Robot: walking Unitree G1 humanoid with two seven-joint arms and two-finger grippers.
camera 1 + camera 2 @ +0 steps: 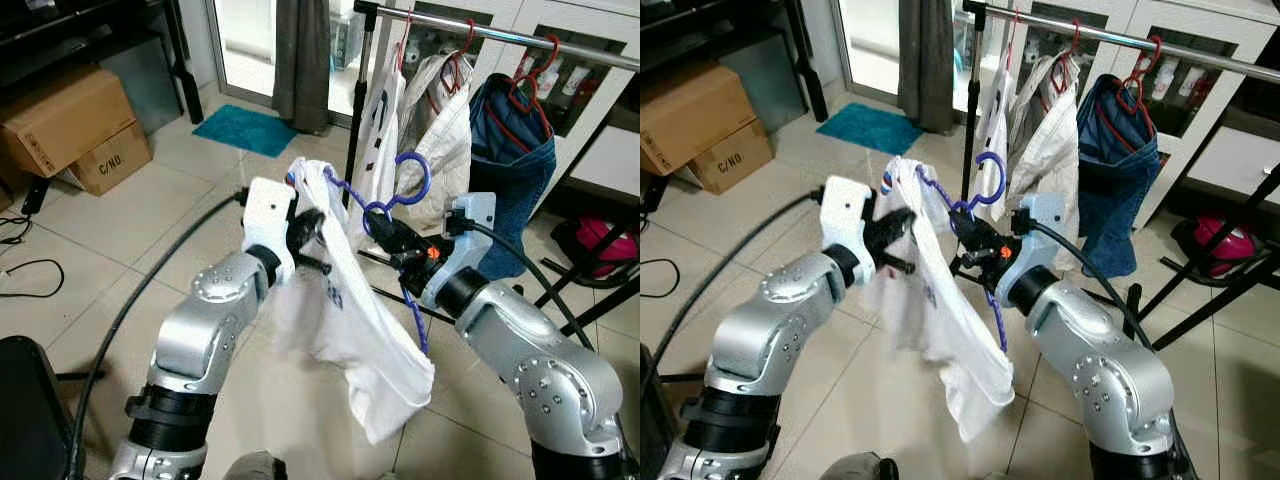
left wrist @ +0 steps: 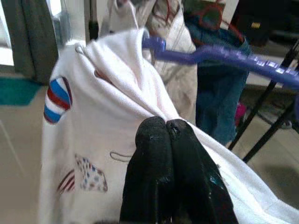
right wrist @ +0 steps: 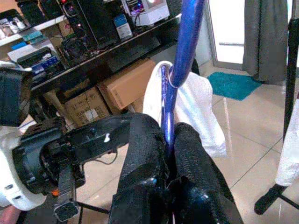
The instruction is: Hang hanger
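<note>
Left gripper (image 1: 308, 232) pinched onto white shirt (image 1: 355, 330), right gripper (image 1: 385, 232) clamped on blue hanger (image 1: 405, 185) mid-air, hanger's lower arm half hidden in cloth, clothes rail (image 1: 520, 38) behind, its end cut off.

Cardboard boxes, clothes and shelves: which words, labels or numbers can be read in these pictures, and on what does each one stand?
"C/NO." stands on the side of the smaller cardboard box on the floor.
The white garment on the blue hanger has dark print, too blurred to read.
Its striped patches in the left wrist view carry no letters.
Packages on the dark shelf have labels too small to read.
</note>
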